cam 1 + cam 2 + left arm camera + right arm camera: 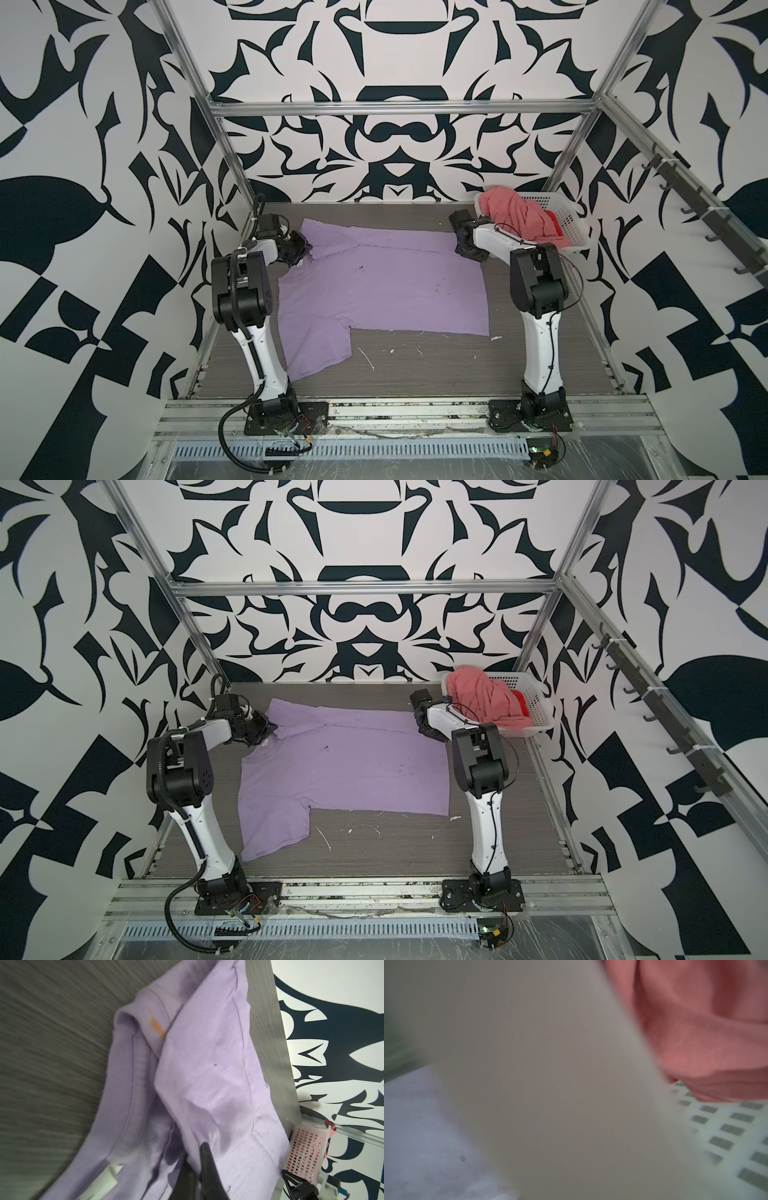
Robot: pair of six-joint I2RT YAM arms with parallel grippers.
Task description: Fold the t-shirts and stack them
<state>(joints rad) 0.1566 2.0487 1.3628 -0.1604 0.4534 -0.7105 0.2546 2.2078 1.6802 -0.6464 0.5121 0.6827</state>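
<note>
The lavender short-sleeved cloth t-shirt (382,286) lies spread across the grey wood-grain bench (415,374), its collar area clamped by the left end effector (303,254) near the left edge, while the right end effector (467,249) sits at its far right corner, opening unclear.

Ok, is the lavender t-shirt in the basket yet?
No, the lavender t-shirt lies spread on the table, outside the white basket at the far right corner.

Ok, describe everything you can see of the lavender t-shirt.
The lavender t-shirt is soft cloth with a ribbed collar, white neck label, an orange mark and dark spots. It lies mostly flat on the grey table, collar toward the left arm, far side folded over. The left fingers pinch it near the collar; the right fingers sit at its far hem corner, grip unclear.
</note>
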